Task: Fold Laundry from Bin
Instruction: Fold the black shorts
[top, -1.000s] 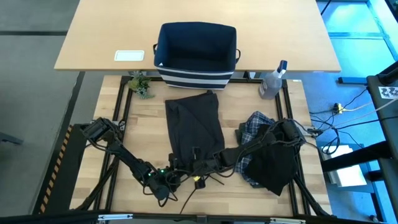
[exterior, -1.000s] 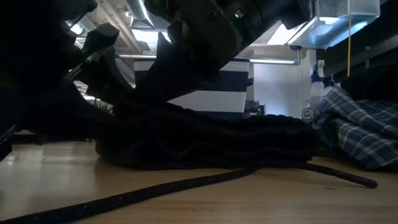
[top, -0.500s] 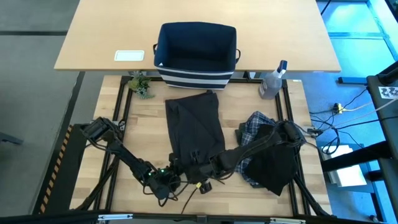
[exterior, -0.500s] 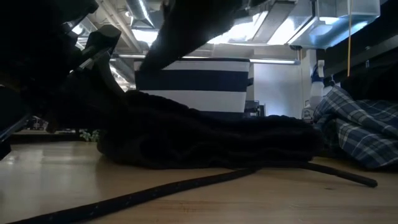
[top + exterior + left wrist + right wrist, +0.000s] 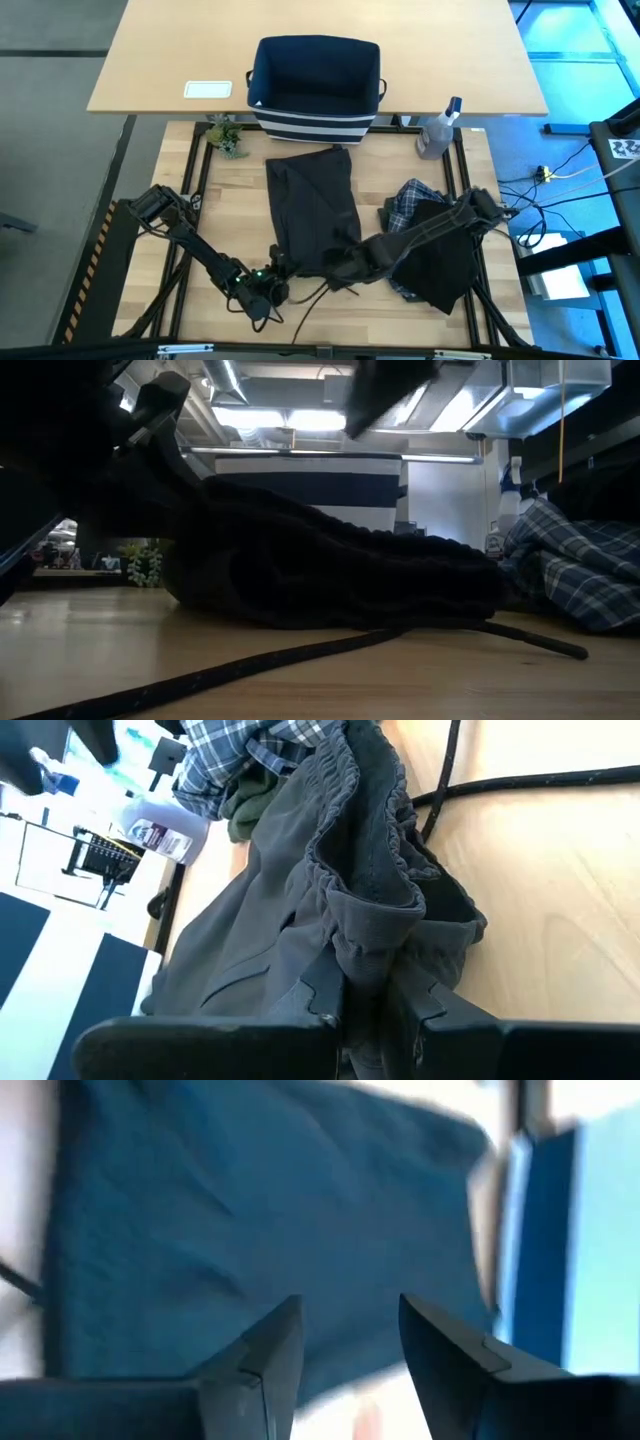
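A dark grey garment (image 5: 312,205) lies spread on the table's middle, its gathered waistband end nearest the near edge. My left gripper (image 5: 272,285) is at the garment's near left corner, shut on it. My right gripper (image 5: 350,1335) hangs open above the garment's near right corner (image 5: 345,268) with nothing between its fingers. The blue-and-white plaid shirt (image 5: 405,205) and the black garment (image 5: 440,262) lie heaped at the right. The bin (image 5: 316,88) stands at the far side. My left gripper pinches the bunched elastic waistband (image 5: 372,960) at the garment's near left corner between its two fingers. The fingers come slanting from the table's near left, tipped slightly down. That corner is raised a little; the rest of the garment (image 5: 330,575) lies on the table.
A dark drawstring cord (image 5: 300,652) trails on the wood in front of the garment. A clear spray bottle (image 5: 438,130) stands at the far right, a small plant (image 5: 228,138) at the far left, and a white card (image 5: 208,89) lies left of the bin.
My right gripper has risen off the garment's near edge and moved a little toward the right, tipping as it went. The garment's near left part now stands higher in the low view, while the rest stays flat.
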Controlling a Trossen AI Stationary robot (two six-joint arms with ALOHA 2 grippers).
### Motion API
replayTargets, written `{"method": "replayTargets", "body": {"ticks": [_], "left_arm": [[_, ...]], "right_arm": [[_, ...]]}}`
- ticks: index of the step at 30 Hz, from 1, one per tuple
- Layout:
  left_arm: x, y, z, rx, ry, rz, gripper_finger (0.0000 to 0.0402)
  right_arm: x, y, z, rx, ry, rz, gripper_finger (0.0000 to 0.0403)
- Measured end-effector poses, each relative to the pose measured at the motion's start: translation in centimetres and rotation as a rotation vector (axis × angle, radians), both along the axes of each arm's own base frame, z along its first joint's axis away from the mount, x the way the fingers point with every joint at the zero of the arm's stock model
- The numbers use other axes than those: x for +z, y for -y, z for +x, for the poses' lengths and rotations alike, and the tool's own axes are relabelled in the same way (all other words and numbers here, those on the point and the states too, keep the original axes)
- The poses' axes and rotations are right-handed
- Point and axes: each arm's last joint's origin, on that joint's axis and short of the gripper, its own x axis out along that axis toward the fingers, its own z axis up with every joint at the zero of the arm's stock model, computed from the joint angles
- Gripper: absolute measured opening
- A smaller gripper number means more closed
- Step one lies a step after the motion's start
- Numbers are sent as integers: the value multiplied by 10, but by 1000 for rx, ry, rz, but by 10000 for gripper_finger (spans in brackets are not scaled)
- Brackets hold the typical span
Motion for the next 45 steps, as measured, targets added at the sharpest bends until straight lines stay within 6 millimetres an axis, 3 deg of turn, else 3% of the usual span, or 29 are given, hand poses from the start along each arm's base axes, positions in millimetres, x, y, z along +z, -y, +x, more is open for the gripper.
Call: {"method": "replayTargets", "body": {"ticks": [7, 12, 17, 21, 29, 32, 38, 45], "left_arm": [[1, 0, 0, -1, 2, 6, 24], [16, 0, 0, 12, 47, -16, 24], [32, -2, -2, 20, 93, -52, 24], [42, -5, -2, 31, 117, -83, 24], [42, -15, 0, 104, 125, -164, 24], [40, -20, 2, 123, 113, -195, 24], [39, -24, 5, 130, 103, -213, 24], [40, -25, 5, 134, 107, -220, 24]], "right_arm": [[-21, 16, -67, -178, 120, 13, 166], [-66, 23, -107, -117, 270, 127, 166], [-114, 25, -131, 65, 244, 169, 166], [-130, 19, -140, 169, 249, 206, 166], [-126, -11, -144, 401, 324, 249, 168], [-129, -17, -140, 370, 409, 218, 180], [-148, -17, -135, 392, 375, 62, 227], [-169, -18, -134, 454, 294, -27, 309]]}}
